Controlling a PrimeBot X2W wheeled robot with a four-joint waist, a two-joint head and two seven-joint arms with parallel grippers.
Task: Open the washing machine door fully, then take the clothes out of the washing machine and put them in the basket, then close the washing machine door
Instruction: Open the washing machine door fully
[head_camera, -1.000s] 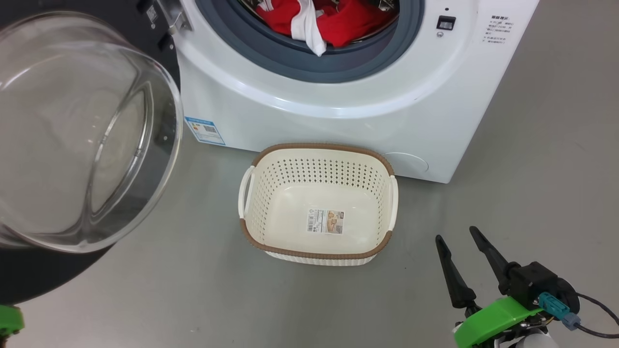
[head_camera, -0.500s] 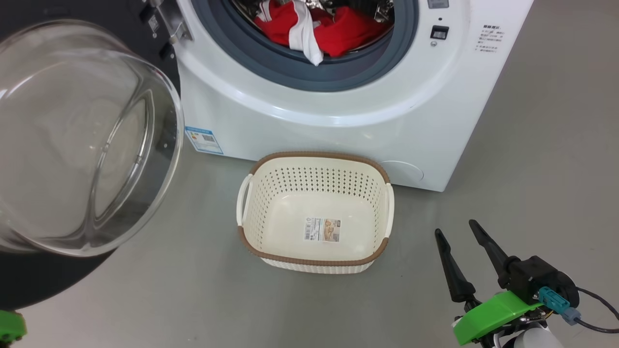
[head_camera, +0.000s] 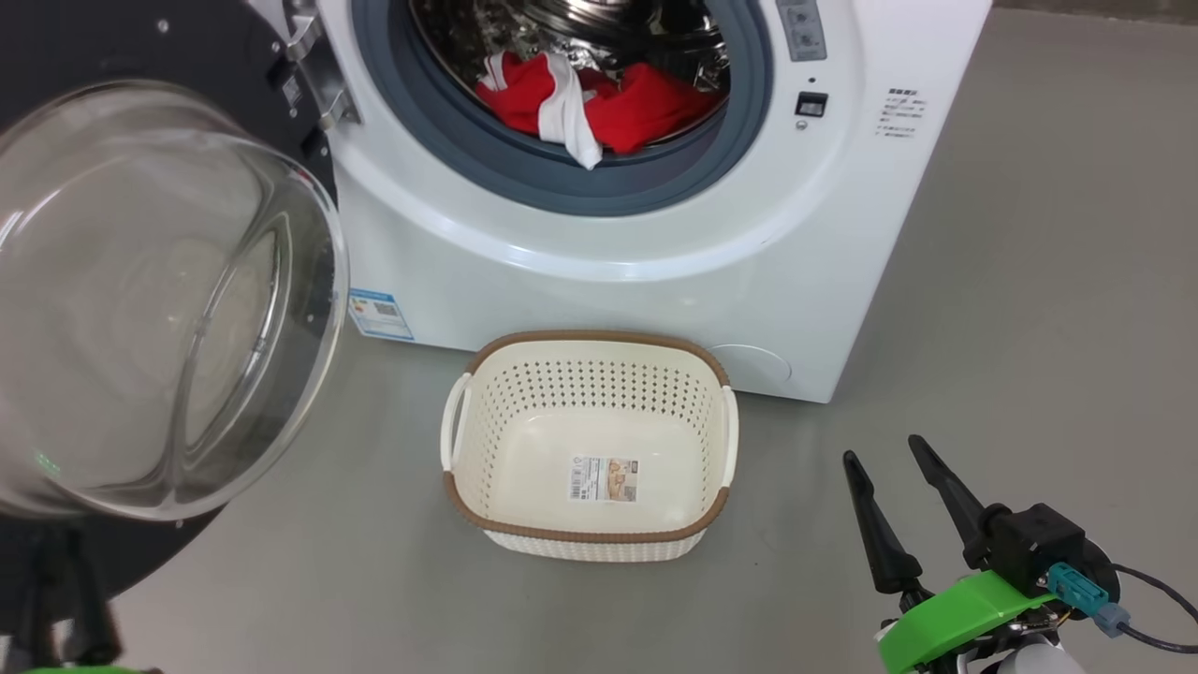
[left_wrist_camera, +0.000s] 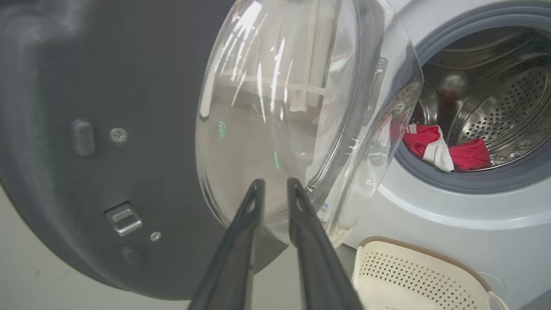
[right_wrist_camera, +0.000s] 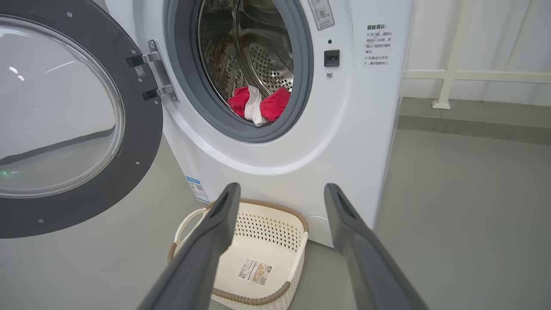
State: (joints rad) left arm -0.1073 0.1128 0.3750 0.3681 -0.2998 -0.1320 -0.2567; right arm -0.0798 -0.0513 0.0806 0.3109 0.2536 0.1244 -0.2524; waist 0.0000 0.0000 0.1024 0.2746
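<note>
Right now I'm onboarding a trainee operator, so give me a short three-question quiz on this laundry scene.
1. True or false: the basket holds nothing but its label sticker.
2. The clothes lie: A inside the washing machine, B in the basket, C on the floor?
3. Fill in: the right claw is ___ (open or shut).
Key: 1 true; 2 A; 3 open.

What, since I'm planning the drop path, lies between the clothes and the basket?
Head view: the grey gasket and white front of the washing machine.
</note>
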